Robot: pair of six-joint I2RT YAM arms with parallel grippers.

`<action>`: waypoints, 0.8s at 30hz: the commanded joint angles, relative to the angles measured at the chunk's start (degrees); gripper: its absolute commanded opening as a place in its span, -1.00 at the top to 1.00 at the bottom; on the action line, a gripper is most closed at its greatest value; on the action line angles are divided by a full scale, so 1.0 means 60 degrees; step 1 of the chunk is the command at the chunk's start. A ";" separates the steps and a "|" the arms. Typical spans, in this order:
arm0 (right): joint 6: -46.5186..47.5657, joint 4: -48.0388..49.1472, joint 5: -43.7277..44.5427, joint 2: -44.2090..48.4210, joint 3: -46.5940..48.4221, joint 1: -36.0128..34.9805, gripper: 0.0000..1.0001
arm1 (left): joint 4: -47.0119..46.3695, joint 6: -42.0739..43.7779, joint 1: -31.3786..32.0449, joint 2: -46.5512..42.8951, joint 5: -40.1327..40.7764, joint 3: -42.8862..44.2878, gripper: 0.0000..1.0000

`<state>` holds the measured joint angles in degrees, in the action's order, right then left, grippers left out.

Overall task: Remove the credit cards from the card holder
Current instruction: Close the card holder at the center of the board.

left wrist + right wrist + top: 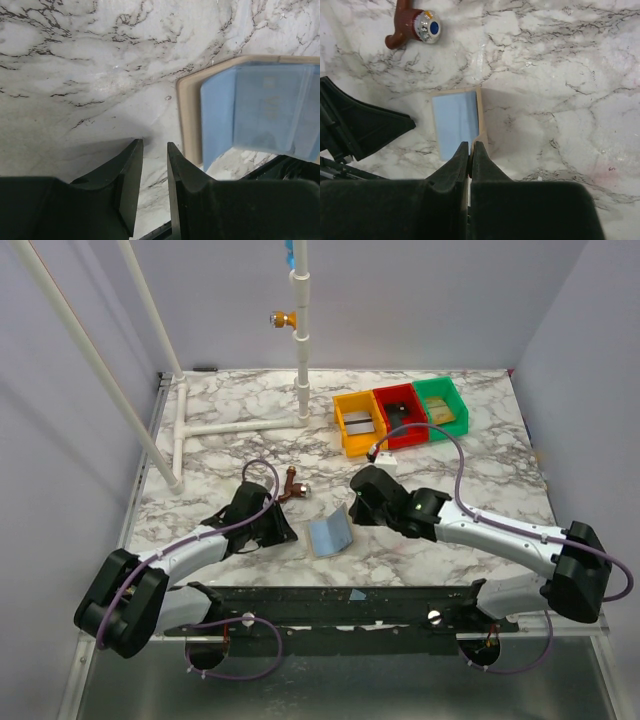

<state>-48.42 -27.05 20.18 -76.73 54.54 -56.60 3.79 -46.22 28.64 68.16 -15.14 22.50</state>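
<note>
The card holder (331, 533) was found on the marble counter (480, 470) between the two arms, one edge tilted up off the surface. That raised edge was seen pinched in the right pincer (471, 150), whose jaws were closed tight on the thin beige rim. The left pincer (154, 150) was held low just beside the holder's other side, jaws parted by a narrow gap with nothing between them. No separate card could be told apart from the blue sleeve.

Trouble could be expected from the slight hold - a rim gripped so near its edge might slip free once a card was pulled. With so narrow a gap, the card's edge might be missed and the whole holder shoved or dragged instead - and the two pincers, set so close, might be knocked together.
</note>
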 commanded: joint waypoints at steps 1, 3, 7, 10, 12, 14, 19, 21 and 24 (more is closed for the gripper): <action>0.0017 -0.0456 0.0388 0.0404 0.0383 -0.0066 0.99 | 0.0236 -0.0069 0.0075 -0.0227 0.0131 0.0243 0.44; 0.0028 -0.0408 0.0326 0.0504 0.0431 -0.0060 0.99 | 0.0450 -0.0039 0.0075 -0.0430 0.0199 0.0380 0.44; 0.0051 -0.0217 -0.0055 0.0197 0.0540 -0.0063 0.99 | 0.0889 0.0014 0.0075 -0.0884 0.0310 0.0553 0.44; -0.0062 0.0317 -0.0569 -0.0091 0.0479 -0.0152 0.99 | 0.1230 0.0053 0.0075 -0.1192 0.0382 0.0678 0.44; -0.0140 0.0567 -0.0771 -0.0403 0.0538 -0.0278 0.99 | 0.1445 0.0057 0.0058 -0.1412 0.0465 0.0732 0.44; -0.0223 0.0736 -0.0836 -0.0737 0.0695 -0.0469 0.99 | 0.1701 0.0067 0.0046 -0.1644 0.0593 0.0765 0.44; -0.0370 0.1260 -0.1136 -0.1436 0.0988 -0.0757 0.99 | 0.2236 0.0144 -0.0072 -0.2091 0.0871 0.0807 0.44; -0.0415 0.1345 -0.1195 -0.1738 0.1140 -0.0806 0.99 | 0.2356 0.0187 -0.0119 -0.2206 0.0935 0.0802 0.44; -0.0461 0.1651 -0.1374 -0.2054 0.1255 -0.0821 0.99 | 0.2508 0.0225 -0.0195 -0.2373 0.0995 0.0765 0.44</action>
<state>-50.06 -20.58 14.15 -86.61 60.05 -61.08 15.70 -46.04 28.25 55.72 -11.81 25.93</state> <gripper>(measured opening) 0.023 0.283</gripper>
